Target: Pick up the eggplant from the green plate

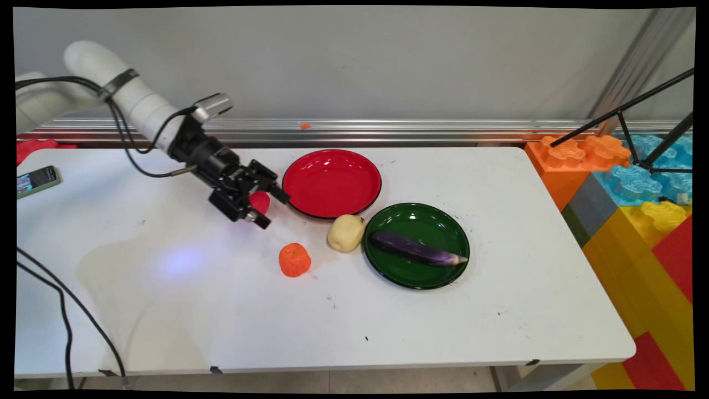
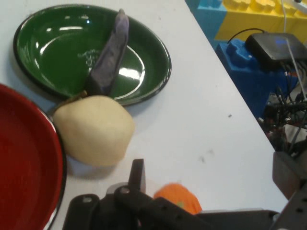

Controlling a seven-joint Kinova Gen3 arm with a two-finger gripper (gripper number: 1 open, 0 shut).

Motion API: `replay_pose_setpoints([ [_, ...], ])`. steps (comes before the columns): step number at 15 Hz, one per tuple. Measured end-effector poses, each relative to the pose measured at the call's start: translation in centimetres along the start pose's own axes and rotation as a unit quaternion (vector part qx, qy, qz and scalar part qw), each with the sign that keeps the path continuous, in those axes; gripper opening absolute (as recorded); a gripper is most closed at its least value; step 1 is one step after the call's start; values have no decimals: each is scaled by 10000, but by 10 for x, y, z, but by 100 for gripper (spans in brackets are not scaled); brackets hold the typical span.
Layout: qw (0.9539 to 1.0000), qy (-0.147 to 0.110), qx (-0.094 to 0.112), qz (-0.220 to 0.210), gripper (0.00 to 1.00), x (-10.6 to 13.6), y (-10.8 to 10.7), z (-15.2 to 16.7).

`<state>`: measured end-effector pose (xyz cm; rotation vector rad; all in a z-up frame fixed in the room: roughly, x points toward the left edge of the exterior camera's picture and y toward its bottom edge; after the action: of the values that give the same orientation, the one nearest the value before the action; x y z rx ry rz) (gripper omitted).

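Note:
My gripper [image 1: 271, 210] hangs tilted above the table, left of the red plate [image 1: 331, 183], open, with a small red object [image 1: 259, 202] behind it. In the hand view that object is hidden; one black finger [image 2: 137, 173] rises from the bottom edge. Nearest ahead are a pale yellow fruit [image 1: 346, 233] [image 2: 93, 129] and a small orange fruit [image 1: 294, 259] [image 2: 177, 197], both on the table. The yellow fruit sits between the red plate [image 2: 24, 167] and the green plate [image 1: 421, 221] [image 2: 48, 48]. A purple eggplant [image 1: 416, 249] [image 2: 109, 55] lies in the green plate.
A phone [image 1: 36, 180] lies at the table's far left edge. Large toy blocks [image 1: 637, 210] in orange, blue, yellow and red stand off the table's right end, with black tripod legs [image 1: 626, 111] above them. Black cables [image 1: 66, 310] hang at the front left.

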<state>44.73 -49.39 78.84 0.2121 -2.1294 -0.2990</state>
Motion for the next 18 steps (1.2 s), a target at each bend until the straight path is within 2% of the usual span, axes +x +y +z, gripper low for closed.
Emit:
replay_pose_setpoints([
  [8,9996,-18,-136,234,100,35,-22,48],
  [18,9981,-64,-245,565,100,61,-51,104],
])
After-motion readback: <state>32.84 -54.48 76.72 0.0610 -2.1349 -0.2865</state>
